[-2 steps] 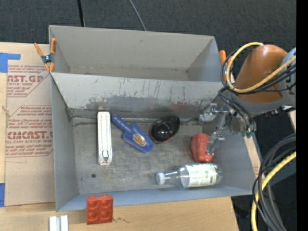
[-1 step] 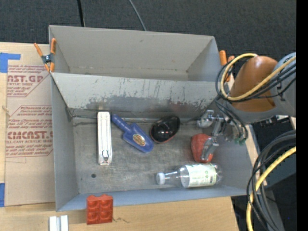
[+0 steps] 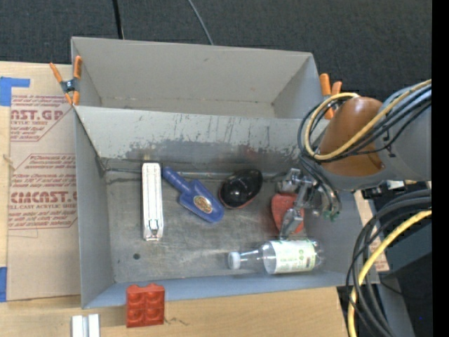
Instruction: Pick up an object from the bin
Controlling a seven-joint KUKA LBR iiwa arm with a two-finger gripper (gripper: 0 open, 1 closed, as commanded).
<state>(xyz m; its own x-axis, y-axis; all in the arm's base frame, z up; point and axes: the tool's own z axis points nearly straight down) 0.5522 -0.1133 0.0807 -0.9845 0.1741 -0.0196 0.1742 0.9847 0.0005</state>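
Position was the deciding matter: the gripper (image 3: 296, 213) was seen low in the grey bin (image 3: 95, 188), just behind the labelled end of the clear plastic bottle (image 3: 277, 257). It was set over a small red object (image 3: 278, 208), which lay slightly toward the bottle's cap side. How far the gripper was opened could not be told, and no hold could be confirmed. The bottle's long axis was laid along the front wall. A black rounded object (image 3: 240, 188) was seen well behind the bottle's cap.
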